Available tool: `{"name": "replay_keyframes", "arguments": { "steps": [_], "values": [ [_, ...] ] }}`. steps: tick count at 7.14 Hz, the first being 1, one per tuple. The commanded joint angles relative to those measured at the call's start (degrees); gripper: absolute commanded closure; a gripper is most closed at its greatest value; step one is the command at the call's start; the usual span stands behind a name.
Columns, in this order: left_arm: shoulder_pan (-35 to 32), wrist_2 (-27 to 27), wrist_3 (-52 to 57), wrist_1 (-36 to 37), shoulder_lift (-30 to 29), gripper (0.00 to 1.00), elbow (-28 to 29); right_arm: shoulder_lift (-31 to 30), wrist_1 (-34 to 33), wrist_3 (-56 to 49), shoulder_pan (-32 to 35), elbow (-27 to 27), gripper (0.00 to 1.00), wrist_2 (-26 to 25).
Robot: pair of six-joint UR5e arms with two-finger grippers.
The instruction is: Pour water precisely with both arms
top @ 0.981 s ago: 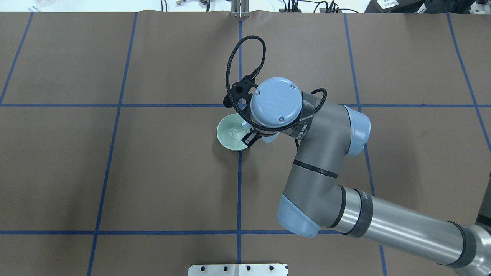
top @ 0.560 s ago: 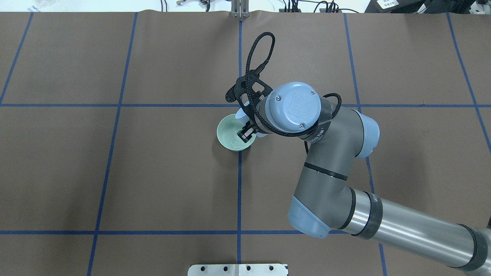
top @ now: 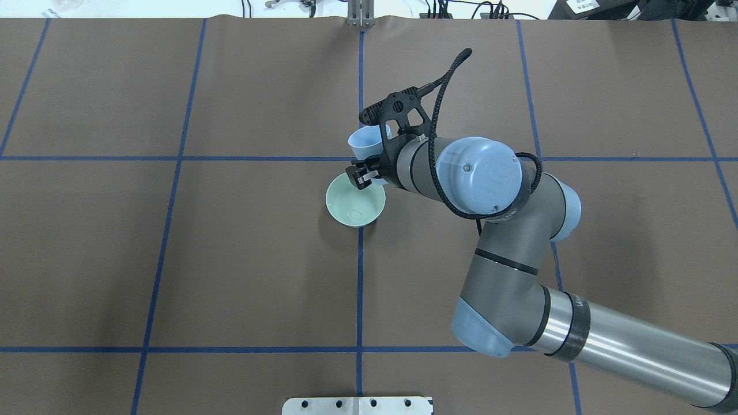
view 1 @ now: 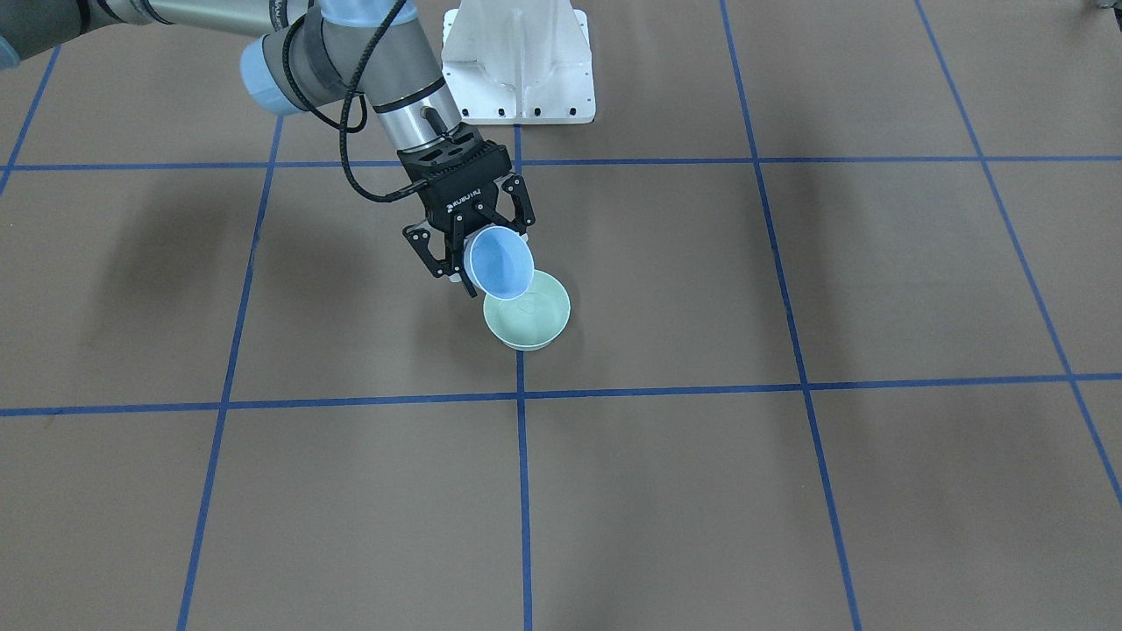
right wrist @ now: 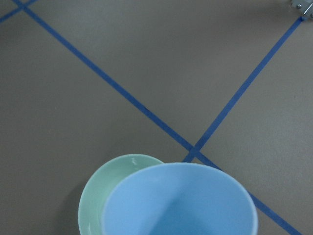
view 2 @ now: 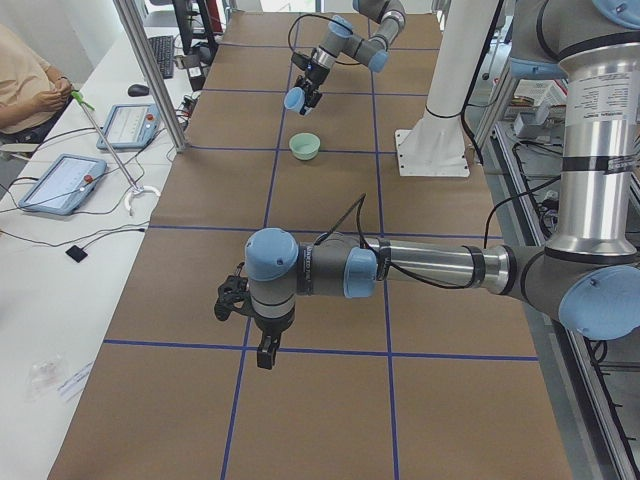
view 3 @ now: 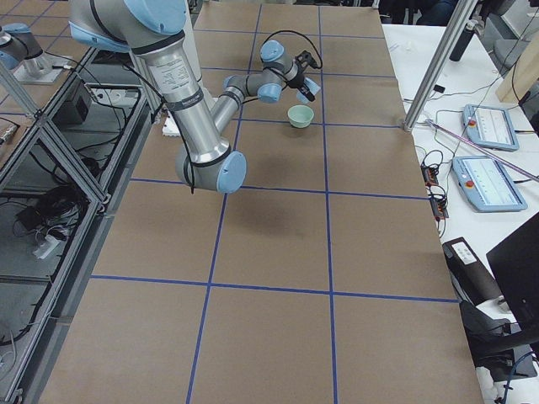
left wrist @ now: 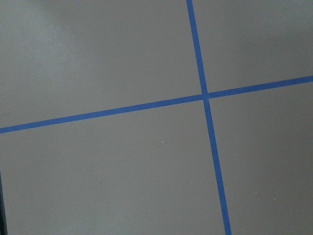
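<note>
My right gripper (view 1: 480, 250) is shut on a light-blue cup (view 1: 500, 264), which it holds tipped on its side with its mouth just above the rim of a pale-green bowl (view 1: 532, 326). In the overhead view the cup (top: 362, 144) hangs at the far edge of the bowl (top: 353, 203) in the right gripper (top: 364, 152). The right wrist view shows the cup's rim (right wrist: 181, 200) in front of the bowl (right wrist: 97, 205). My left gripper (view 2: 256, 335) hangs low over the near table in the exterior left view only; I cannot tell whether it is open or shut.
The table is covered with brown paper (top: 230, 259) marked with blue tape lines. The white pedestal (view 1: 517, 61) stands behind the bowl. Operators' tablets (view 2: 60, 180) lie on the side table. The left wrist view shows only paper and a tape cross (left wrist: 204, 95).
The right wrist has swung to the right and turned. The cup has moved from over the right edge of the bowl to its far edge. The bowl has stayed put.
</note>
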Motion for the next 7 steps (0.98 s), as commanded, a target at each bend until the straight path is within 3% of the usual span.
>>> {"name": "replay_keyframes", "arguments": {
  "steps": [1, 3, 7],
  "values": [
    [0.0, 0.04, -0.04, -0.01, 0.09, 0.0, 0.04, -1.46, 4.62, 6.54, 0.44, 0.08, 1.0, -8.03],
    [0.0, -0.05, -0.04, -0.1, 0.09, 0.0, 0.4, -4.95, 5.86, 9.19, 4.21, 1.39, 1.0, -10.42],
    [0.09, -0.05, -0.04, -0.1, 0.09, 0.0, -0.04, -16.73, 6.29, 21.66, 4.75, 4.56, 1.0, -23.5]
  ]
}}
